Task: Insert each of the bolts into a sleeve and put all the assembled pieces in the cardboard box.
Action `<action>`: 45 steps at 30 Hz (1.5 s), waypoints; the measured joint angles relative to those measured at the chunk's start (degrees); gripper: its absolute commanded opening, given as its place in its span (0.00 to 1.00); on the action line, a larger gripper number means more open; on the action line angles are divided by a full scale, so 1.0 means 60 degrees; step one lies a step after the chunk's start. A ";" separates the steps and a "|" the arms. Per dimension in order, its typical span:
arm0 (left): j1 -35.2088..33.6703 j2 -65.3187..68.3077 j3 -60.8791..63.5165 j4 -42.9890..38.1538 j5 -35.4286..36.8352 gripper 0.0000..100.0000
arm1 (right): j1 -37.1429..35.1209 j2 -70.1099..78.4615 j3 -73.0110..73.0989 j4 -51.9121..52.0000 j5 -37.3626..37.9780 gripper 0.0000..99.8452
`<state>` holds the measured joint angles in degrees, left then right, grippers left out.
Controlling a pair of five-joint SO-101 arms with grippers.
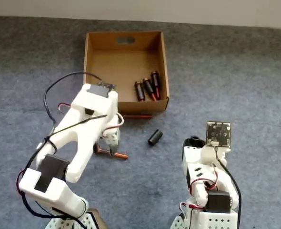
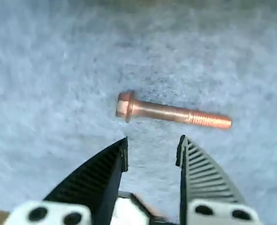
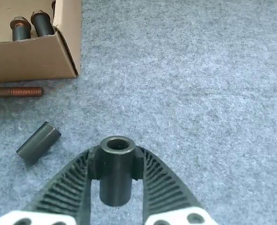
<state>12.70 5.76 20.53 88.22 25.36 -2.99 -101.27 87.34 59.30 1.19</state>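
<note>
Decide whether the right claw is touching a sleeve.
Touching. The right wrist view shows the right claw shut on the sleeve, both fingers pressed against its sides.

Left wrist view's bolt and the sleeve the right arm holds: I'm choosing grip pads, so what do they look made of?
Copper-coloured flanged bolt: probably metal, copper-plated or coated, judging by its even orange sheen; base metal unclear. Dark cylindrical sleeve in the right end effector: smooth matte black, likely coated metal or hard plastic; can't tell which.
</note>
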 measured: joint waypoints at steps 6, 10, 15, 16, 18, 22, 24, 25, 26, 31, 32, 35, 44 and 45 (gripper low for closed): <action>0.0308 0.1099 -0.0029 -0.0894 0.1788 0.18 | 0.0000 0.0000 0.0000 0.0000 0.0000 0.01; 0.0308 0.1744 -0.0103 -0.1407 0.2183 0.18 | 0.0000 0.0000 0.0000 0.0000 0.0000 0.01; 0.0278 0.2095 -0.0015 -0.2154 0.2227 0.18 | 0.0000 0.0000 0.0000 0.0000 0.0000 0.01; 0.0278 0.2110 0.0000 -0.2256 0.2227 0.18 | 0.0000 0.0000 0.0000 0.0000 0.0000 0.01; 0.0278 0.2139 0.0015 -0.2418 0.2242 0.18 | 0.0000 0.0000 0.0000 0.0000 0.0000 0.01; 0.0278 0.2183 0.0015 -0.2432 0.2242 0.18 | 0.0000 0.0000 0.0000 0.0000 0.0000 0.01; 0.0278 0.2183 0.0015 -0.2432 0.2242 0.17 | 0.0000 0.0000 0.0000 0.0000 0.0000 0.01; 0.0278 0.2183 0.0015 -0.2432 0.2242 0.17 | 0.0000 0.0000 0.0000 0.0000 0.0000 0.01; 0.0278 0.2183 0.0015 -0.2447 0.2242 0.15 | 0.0000 0.0000 0.0000 0.0000 0.0000 0.01; 0.0322 0.2183 -0.0103 -0.2535 0.2256 0.02 | 0.0000 0.0000 0.0000 0.0000 0.0000 0.01; 0.0337 0.2198 -0.0117 -0.2623 0.2227 0.02 | 0.0000 0.0000 0.0000 0.0000 0.0000 0.01; 0.0352 0.2198 -0.0117 -0.2667 0.1553 0.01 | 0.0015 0.0000 0.0000 0.0000 0.0000 0.01; 0.0337 0.1245 0.0469 -0.2828 -0.0542 0.01 | 0.0000 0.0000 0.0000 0.0000 0.0000 0.01; 0.0322 0.0952 0.0806 -0.2945 -0.0674 0.01 | 0.0000 0.0000 0.0000 0.0000 0.0000 0.01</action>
<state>14.64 11.47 25.36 70.55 21.32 -2.99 -101.27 87.34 59.30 1.19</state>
